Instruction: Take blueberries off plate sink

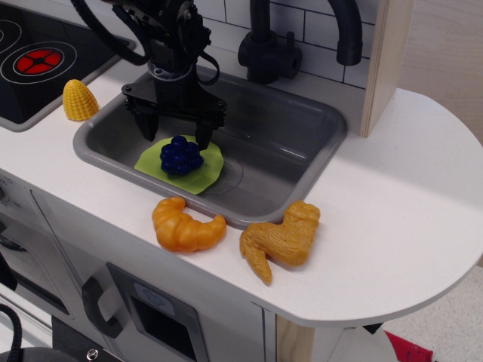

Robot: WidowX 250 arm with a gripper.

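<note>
The blueberries [181,156], a dark blue glossy cluster, sit on the lime-green plate [205,173] at the left front of the grey sink [287,151]. My black gripper [176,136] hangs directly over the blueberries with its jaws open. One finger [149,127] is at the cluster's back left and the other finger [204,133] at its back right. The fingertips are just above the berries and hold nothing.
A yellow corn cob [79,100] lies left of the sink beside the black stovetop [38,60]. An orange croissant [185,226] and a fried chicken piece [283,240] lie on the white counter in front of the sink. A black faucet [268,45] stands behind.
</note>
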